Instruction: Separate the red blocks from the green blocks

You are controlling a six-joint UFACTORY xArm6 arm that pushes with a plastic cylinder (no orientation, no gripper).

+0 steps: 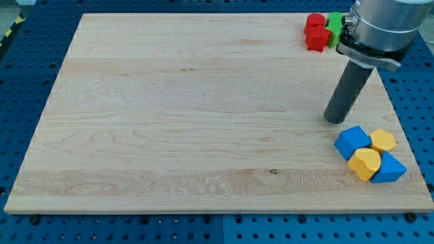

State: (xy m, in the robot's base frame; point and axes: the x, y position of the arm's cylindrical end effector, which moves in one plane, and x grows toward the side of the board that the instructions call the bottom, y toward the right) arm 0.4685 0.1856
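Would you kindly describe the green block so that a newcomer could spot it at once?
Start at the wooden board and go to its corner at the view's top right, where a small red-and-green cluster sits. The green block is on that cluster's right side, partly hidden by the arm. Its neighbours, the red blocks, differ in colour; my tip stands well below them.

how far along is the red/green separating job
Nothing looks done: the red blocks sit packed against the green blocks at the view's top right corner. In hand: my tip rests below that cluster, just above the blue and yellow blocks, touching neither. Left: pushing reds and greens apart.
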